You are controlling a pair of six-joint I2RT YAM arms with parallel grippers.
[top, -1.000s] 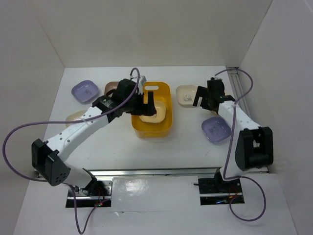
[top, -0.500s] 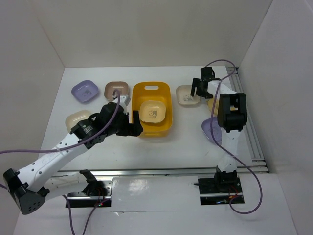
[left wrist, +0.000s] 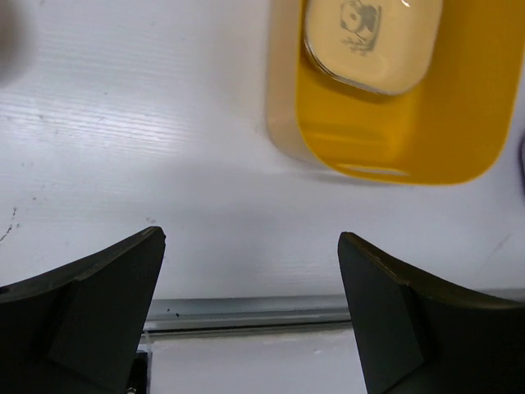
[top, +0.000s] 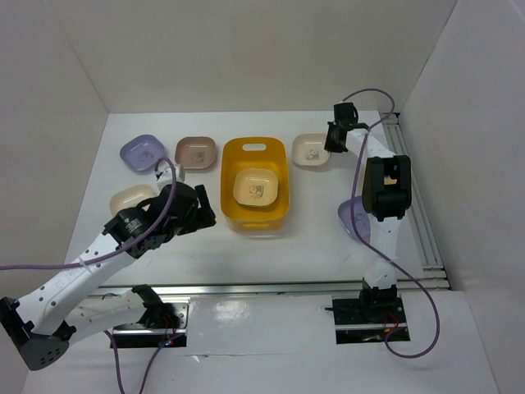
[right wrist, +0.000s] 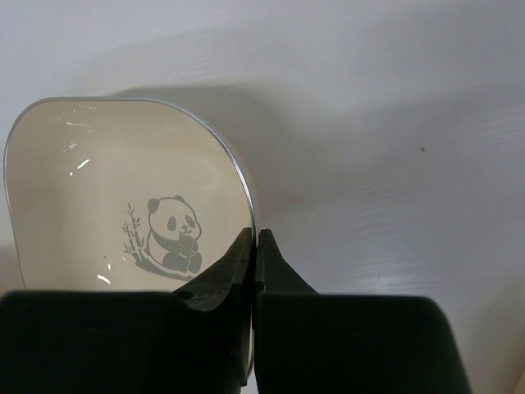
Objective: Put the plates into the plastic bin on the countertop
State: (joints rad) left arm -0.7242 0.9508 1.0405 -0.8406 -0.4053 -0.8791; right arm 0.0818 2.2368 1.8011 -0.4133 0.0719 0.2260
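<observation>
bin of orange-yellow plastic (top: 254,218), rectangular with a handle slot (top: 255,147), sits centrally on the flat white countertop (top: 279,250) and holds one cream rounded-square plate (top: 255,186). white walls (top: 246,49) enclose the surface. outside the bin lie a lavender plate (top: 143,153), a brown-pink plate (top: 195,152), a cream plate (top: 130,197) beside the left arm (top: 90,254) and a second lavender plate (top: 350,216) by the right arm (top: 385,189). the right gripper (top: 335,141) pinches the rim of a cream panda plate (top: 310,151) just right of the bin; the right wrist view shows its fingers (right wrist: 220,283) pressed onto that rim. the left gripper (top: 205,215) hovers left of the bin, spread wide and empty.
</observation>
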